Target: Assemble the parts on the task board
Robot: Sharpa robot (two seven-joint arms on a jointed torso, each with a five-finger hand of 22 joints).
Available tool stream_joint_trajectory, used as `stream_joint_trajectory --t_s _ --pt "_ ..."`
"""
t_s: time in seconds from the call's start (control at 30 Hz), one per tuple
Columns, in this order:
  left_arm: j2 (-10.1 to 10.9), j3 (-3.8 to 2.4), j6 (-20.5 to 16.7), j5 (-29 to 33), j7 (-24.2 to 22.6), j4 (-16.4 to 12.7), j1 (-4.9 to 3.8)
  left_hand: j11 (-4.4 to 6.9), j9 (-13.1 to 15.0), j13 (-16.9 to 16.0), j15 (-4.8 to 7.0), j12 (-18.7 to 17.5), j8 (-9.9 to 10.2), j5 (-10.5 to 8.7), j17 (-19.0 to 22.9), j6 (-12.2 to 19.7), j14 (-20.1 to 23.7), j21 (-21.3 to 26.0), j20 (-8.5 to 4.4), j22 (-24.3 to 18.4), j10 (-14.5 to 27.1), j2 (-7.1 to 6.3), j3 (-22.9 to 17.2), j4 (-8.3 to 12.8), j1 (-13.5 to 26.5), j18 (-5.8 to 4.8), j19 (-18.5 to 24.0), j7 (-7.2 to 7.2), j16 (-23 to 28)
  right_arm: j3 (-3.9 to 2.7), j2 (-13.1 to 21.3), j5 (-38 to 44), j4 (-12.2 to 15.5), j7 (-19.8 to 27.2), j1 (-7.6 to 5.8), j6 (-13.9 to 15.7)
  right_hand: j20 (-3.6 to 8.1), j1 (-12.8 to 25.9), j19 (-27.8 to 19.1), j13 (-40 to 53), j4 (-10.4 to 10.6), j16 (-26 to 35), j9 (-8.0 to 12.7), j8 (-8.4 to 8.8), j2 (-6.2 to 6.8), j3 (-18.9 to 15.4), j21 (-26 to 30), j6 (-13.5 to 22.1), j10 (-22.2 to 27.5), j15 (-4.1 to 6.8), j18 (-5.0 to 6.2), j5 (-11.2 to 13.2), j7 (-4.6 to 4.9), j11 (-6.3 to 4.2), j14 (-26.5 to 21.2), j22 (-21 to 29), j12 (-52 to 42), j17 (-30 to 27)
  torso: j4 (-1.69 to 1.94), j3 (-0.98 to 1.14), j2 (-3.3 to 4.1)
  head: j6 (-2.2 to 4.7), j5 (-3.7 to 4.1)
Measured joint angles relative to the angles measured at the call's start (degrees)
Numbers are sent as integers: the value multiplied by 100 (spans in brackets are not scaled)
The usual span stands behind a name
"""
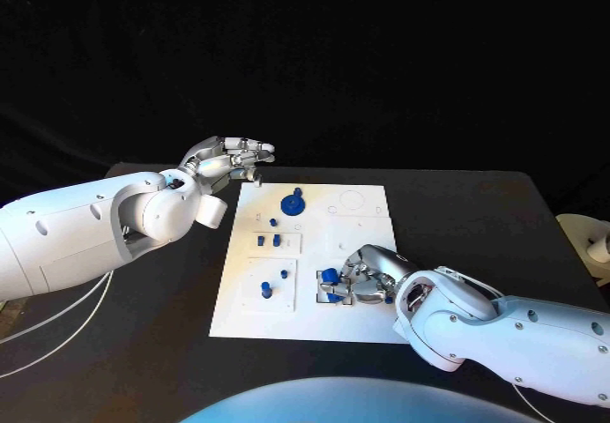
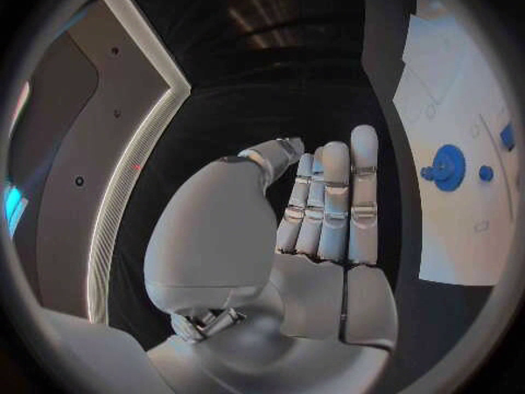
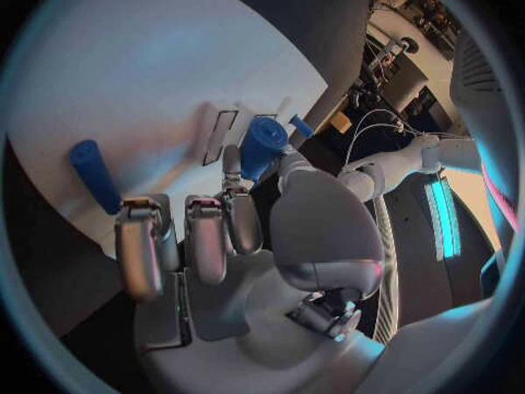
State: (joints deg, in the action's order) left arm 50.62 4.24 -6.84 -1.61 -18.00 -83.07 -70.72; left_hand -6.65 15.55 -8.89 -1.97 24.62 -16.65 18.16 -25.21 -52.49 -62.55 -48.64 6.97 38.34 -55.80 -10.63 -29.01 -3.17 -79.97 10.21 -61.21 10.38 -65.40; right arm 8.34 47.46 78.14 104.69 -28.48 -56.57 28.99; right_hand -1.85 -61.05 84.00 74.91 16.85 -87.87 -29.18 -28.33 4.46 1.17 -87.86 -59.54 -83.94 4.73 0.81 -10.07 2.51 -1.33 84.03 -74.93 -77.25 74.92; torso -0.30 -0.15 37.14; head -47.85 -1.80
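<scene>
Reaching onto the near edge of the white task board (image 1: 360, 231), the robot's right hand (image 1: 360, 275) has its fingers curled down around a small blue part (image 1: 330, 277) sitting at a slotted fixture in the board's near right area. In the right wrist view, the fingertips (image 3: 233, 161) close on a short blue cylinder (image 3: 262, 144) just beside a narrow rectangular slot in the board. The thumb seems to press from the other side, so this looks like a pinch grip, though the exact contact is partly hidden.

The left hand (image 1: 226, 160) hovers off the board's far left corner, above the black surface (image 1: 483, 220), holding nothing. Its fingers are straight and pressed side by side, as the left wrist view shows (image 2: 328, 206).

Other blue parts rest on the board: a round disc with a peg (image 1: 293, 204) near the far middle, several small pegs (image 1: 270, 238) in the left middle, and two more (image 1: 272, 286) in a near left panel.

To do this step well, the right hand should probably keep the cylinder lined up with its slot before pushing. A tilted part could jam or slip out of the pinch. Slow, straight downward pressure seems safest, with the left hand staying clear of the board.
</scene>
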Motion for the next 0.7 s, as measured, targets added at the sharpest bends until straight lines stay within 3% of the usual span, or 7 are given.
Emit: stream_joint_trajectory --t_s 0.1,0.2,0.3,0.6,0.7 --pt "2 0 1 0 4 0 0 0 0 0 0 0 0 0 4 16 0 0 0 0 0 0 0 0 0 0 0 -16 0 1 -23 16 -33 -13 1 -6 0 245 0 0 9 0 -18 -28 -33 -293 43 42 0 0 0 471 42 0 0 0 73 0 1 -1 1 1 -1" --pt "2 0 2 0 7 0 0 0 0 0 0 0 0 0 4 16 0 0 0 0 0 0 0 0 0 0 0 -16 0 2 -35 47 -56 -24 1 -4 0 416 0 0 14 0 -19 -28 17 -543 56 79 0 0 0 656 34 0 0 0 119 0 -1 -1 2 2 -7" --pt "2 0 3 0 11 2 0 20 0 1 0 0 0 0 4 16 0 0 0 -6 20 0 0 -31 0 1 0 -16 -23 2 -43 79 -62 -28 1 8 0 518 0 0 21 0 -27 -28 91 -712 106 91 3 0 0 677 46 3 0 1 183 0 -2 -1 3 1 -7" --pt "-5 8 8 0 26 16 0 21 0 1 0 0 0 0 4 16 0 0 0 -7 20 0 -1 -32 0 0 0 -16 -23 2 -13 210 -3 -26 1 99 0 531 0 -1 21 0 -35 -49 104 -758 106 130 22 0 0 677 45 22 0 1 217 0 -6 6 2 -12 -13" --pt "-5 9 10 0 31 17 0 21 0 1 0 0 0 0 4 16 0 0 0 -7 21 0 -1 -32 0 0 0 -16 -23 1 58 259 58 -13 1 144 -1 394 0 -1 7 0 -46 -87 -32 -772 105 130 22 0 0 613 45 22 0 2 217 -1 -7 9 1 -16 -15"
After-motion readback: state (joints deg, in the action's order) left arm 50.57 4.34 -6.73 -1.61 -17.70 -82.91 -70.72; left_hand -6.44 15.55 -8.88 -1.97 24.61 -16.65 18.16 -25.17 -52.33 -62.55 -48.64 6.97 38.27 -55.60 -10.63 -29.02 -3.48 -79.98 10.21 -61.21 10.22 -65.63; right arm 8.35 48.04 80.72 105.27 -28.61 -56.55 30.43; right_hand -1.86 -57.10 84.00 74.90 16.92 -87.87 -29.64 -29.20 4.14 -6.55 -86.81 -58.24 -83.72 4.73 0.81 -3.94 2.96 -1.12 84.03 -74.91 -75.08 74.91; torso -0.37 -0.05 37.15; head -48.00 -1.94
